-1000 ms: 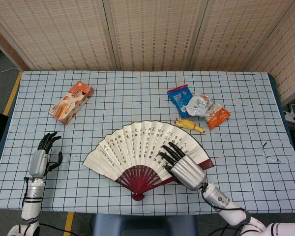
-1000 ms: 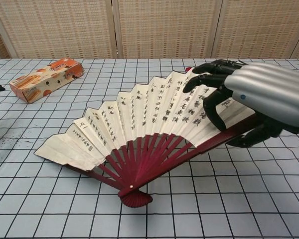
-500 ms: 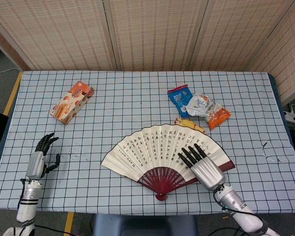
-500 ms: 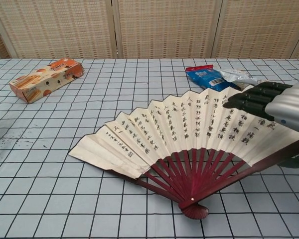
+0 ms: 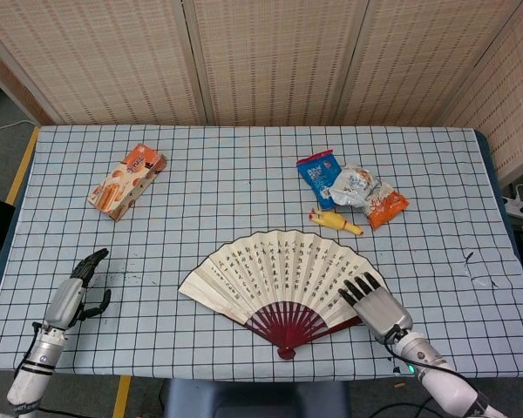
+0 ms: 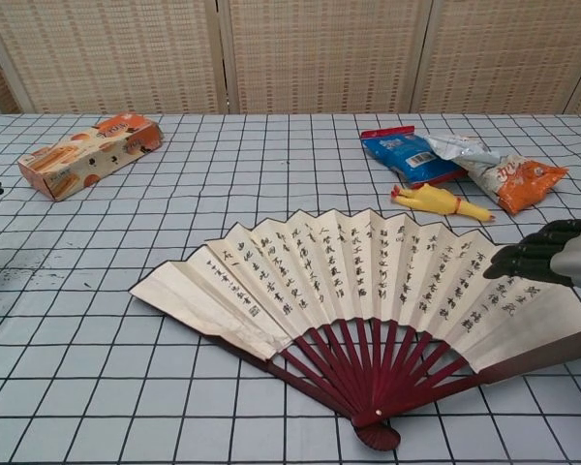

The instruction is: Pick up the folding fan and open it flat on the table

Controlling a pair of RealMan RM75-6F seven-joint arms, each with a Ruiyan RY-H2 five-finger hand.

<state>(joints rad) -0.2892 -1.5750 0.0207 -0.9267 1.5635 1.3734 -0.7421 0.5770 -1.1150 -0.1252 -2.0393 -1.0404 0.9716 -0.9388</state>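
Sitting spread wide open, the folding fan [image 5: 283, 272] lies flat on the checkered desk [image 5: 244, 174], near its front edge.

Right hand [image 5: 375, 300] is over the fan's right end with fingers out straight, holding nothing; can't tell if it's actually touching the paper. Left hand [image 5: 77, 283] is way off at the front left, fingers loosely apart, empty. Orange box [image 5: 126, 180] sits back left, snack bags [image 5: 353, 187] back right, and a little yellow rubber chicken [image 5: 336, 222] just behind the fan.

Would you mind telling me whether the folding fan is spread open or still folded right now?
Spread open. The folding fan lies flat on the table, its red ribs splayed from the pivot and its paper leaf forming a wide arc.
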